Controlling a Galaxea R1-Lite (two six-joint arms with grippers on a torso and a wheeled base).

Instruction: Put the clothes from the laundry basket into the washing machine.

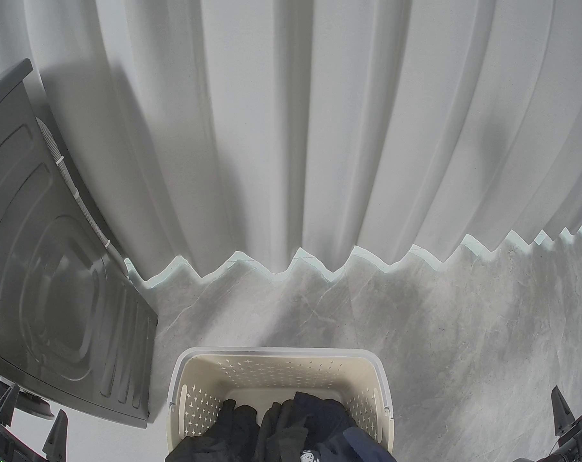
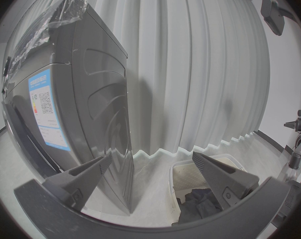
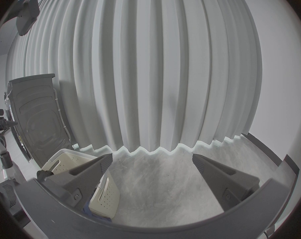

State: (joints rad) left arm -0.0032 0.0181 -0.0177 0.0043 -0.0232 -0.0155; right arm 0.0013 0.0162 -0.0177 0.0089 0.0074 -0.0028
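**Left gripper (image 1: 33, 412) and right gripper (image 1: 574, 386) both released, nothing lifted yet**

Our left gripper sits at 7 o'clock in the head view, jaws spread wide and empty. Our right gripper, at 4 o'clock, is spread the same way and holds nothing. Between them at 6 o'clock, the cream perforated laundry basket (image 1: 278, 353) stands on the grey floor (image 1: 470, 328) with dark clothes (image 1: 291, 428) heaped inside. The grey washing machine (image 1: 47, 277) stands at 9 o'clock, its side panel facing the basket, near it but apart.

We judge the task to be at its start, with the first pick still to come. Next, one gripper must go down into the basket and pinch a fold of cloth. Then we must turn to the machine's front, where we cannot tell whether the door is open.
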